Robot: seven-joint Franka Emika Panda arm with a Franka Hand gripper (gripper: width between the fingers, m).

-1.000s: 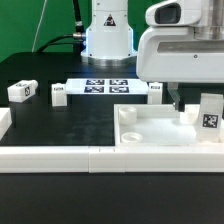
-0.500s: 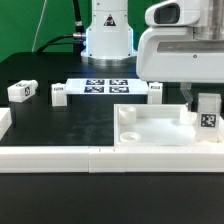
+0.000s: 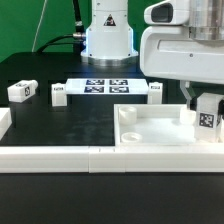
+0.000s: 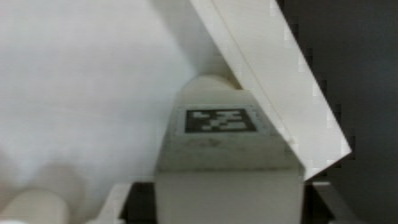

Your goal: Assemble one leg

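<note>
The black worktop (image 3: pixel 60 125) fills most of the exterior view, with a low white rail (image 3: pixel 60 157) running along its near edge. Behind it stands the arm's white base (image 3: pixel 107 35), and the arm's bulky white head hangs over the exterior view's right side.

Next in size is the large white square tray (image 3: pixel 160 128), lying flat at the exterior view's right, its raised rim and a round corner hole facing the camera. The marker board (image 3: pixel 107 88) lies flat farther back, near the middle, showing its black-and-white tags.

The gripper (image 3: pixel 205 100) is down at the tray's near right corner. There it holds the leg (image 3: pixel 208 116) — a stubby white post standing upright, tag toward the camera, over the tray's corner. Whether its foot touches the tray I cannot tell.

Only the wrist view shows the hold up close: the leg (image 4: pixel 221 125) runs between the jaws, its square tag plain to see, with the tray's rim (image 4: pixel 267 70) slanting just beside it.

Only the exterior view shows the loose small parts — three white blocks (image 3: pixel 22 91) lying well apart from the tray, near the marker board.
</note>
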